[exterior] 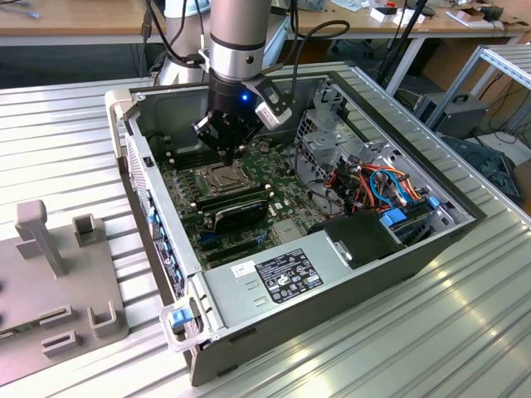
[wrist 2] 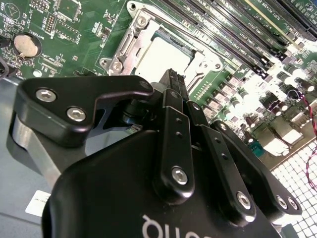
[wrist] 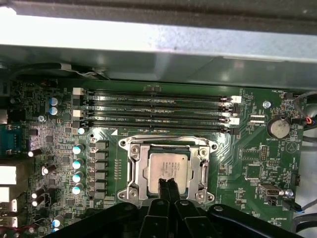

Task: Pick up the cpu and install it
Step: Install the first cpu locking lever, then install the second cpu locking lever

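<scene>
- Chip placement looks done: the cpu [wrist: 167,170] lies flat inside the square metal socket frame [wrist: 134,171] on the green circuit board [wrist: 247,163], in both wrist views.
- Pincer [wrist: 167,184] hangs just above the cpu's near edge, fingertips [wrist: 163,186] pressed together with no gap, clenched on nothing.
- In the exterior view the arm [exterior: 236,50] reaches down into the open computer case [exterior: 249,286], which sits on the ribbed counter [exterior: 431,340].
- Socket frame seems unclamped; judging from that, locking the chip in remains.
</scene>
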Action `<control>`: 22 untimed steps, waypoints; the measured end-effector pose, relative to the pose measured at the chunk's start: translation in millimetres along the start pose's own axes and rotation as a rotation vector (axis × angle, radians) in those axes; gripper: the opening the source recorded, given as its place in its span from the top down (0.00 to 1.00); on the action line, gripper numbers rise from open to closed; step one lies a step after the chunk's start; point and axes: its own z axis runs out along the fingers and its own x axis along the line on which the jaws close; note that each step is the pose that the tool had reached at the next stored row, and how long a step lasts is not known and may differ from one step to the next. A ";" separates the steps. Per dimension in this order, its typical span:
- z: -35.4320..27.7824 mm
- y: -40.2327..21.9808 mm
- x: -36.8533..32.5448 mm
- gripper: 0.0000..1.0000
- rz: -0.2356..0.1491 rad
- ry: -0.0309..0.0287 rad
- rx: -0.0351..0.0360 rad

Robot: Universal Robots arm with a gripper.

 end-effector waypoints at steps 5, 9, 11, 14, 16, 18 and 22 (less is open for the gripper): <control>0.4 -5.3 0.1 0.89 0.000 0.0000 -0.0001; 0.5 -8.0 0.2 0.89 0.000 0.0001 -0.0001; 0.5 -8.7 0.2 0.89 0.000 0.0001 0.0000; 0.6 -9.3 0.3 0.89 0.000 0.0001 0.0000; 0.6 -9.4 0.3 0.89 0.000 0.0001 -0.0001; 0.5 -9.5 0.3 0.89 0.000 0.0001 0.0000; 0.6 -9.7 0.3 0.89 0.000 0.0001 0.0000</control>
